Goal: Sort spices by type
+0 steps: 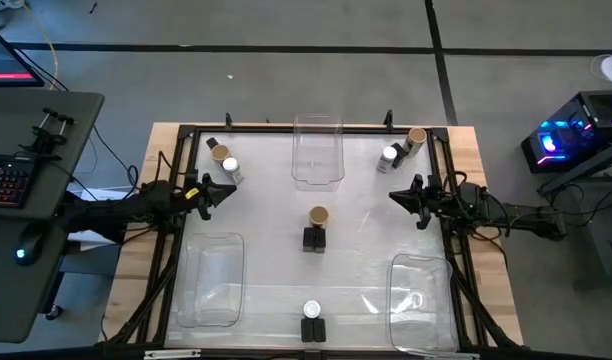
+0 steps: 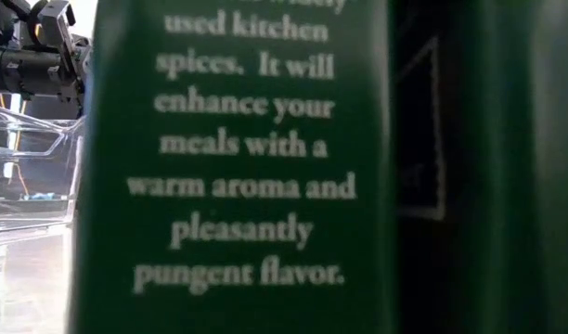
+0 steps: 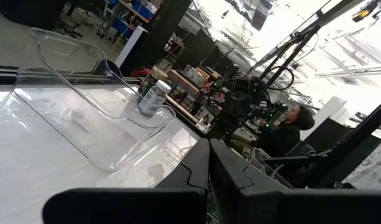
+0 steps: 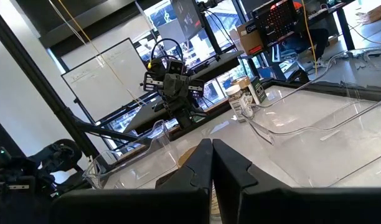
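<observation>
Heads up, nothing is sorted yet. Taking the clear plastic bin (image 1: 318,150) at the table's far edge as your landmark: a tan-lidded round jar (image 1: 319,215) sits toward the middle of the table from it, touching a small black rectangular box (image 1: 314,239). A white-lidded jar (image 1: 312,310) with another black box (image 1: 314,331) sits at the near edge, farthest from that bin. One more mixed trio (image 1: 224,160) stands off the bin's left side, another (image 1: 401,150) off its right.

These look light and rigid, so the jars will probably tip or skid on the glossy top; I'd pinch them across the body below the lid. The boxes look like thin card, so squeeze their narrow sides gently.

Your left gripper (image 1: 224,190) and right gripper (image 1: 398,196) are both clenched on nothing, arms stretched low and level, pointing inward at each other.
</observation>
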Controlling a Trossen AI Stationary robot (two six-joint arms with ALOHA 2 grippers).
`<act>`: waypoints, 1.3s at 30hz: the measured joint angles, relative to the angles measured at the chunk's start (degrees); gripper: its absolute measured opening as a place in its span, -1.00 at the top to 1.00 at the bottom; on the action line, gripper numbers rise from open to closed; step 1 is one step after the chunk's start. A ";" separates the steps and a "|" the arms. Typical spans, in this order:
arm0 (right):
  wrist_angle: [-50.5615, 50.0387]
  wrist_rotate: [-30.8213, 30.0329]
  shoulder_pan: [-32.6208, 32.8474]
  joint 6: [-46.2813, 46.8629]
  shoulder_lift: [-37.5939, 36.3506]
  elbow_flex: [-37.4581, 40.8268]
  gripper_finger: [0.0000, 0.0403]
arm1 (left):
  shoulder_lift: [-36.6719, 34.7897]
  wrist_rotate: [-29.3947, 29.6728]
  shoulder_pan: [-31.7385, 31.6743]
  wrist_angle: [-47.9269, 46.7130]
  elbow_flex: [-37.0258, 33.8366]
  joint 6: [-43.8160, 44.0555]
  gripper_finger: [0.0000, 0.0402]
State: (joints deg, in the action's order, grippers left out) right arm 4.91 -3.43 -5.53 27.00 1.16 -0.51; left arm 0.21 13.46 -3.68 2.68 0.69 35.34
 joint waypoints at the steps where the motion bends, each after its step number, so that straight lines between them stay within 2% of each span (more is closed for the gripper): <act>1: 0.01 0.00 -0.01 0.00 0.00 0.00 1.00 | 0.00 0.00 0.00 0.00 -0.01 -0.01 1.00; 27: 0.00 -0.08 -0.01 -0.49 0.00 0.00 1.00 | -0.02 0.01 0.00 0.00 0.00 -0.01 1.00; 30: 0.26 -2.60 -0.08 -3.41 0.01 0.00 1.00 | -0.02 0.01 0.01 0.00 0.00 -0.01 1.00; 32: 4.04 -4.16 -0.08 2.67 0.03 0.00 1.00 | -0.01 0.01 0.00 0.00 -0.01 -0.01 1.00; 36: 16.28 -11.41 -0.08 24.63 0.01 0.00 1.00 | -0.01 0.00 0.01 0.00 -0.01 -0.01 1.00; 39: 21.87 -15.54 -0.65 26.65 0.91 -1.82 1.00 | -0.02 0.01 0.00 0.00 0.00 -0.01 1.00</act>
State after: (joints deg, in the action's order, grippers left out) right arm 26.78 -18.97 -6.18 53.65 2.07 -2.33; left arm 0.19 13.47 -3.68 2.68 0.69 35.33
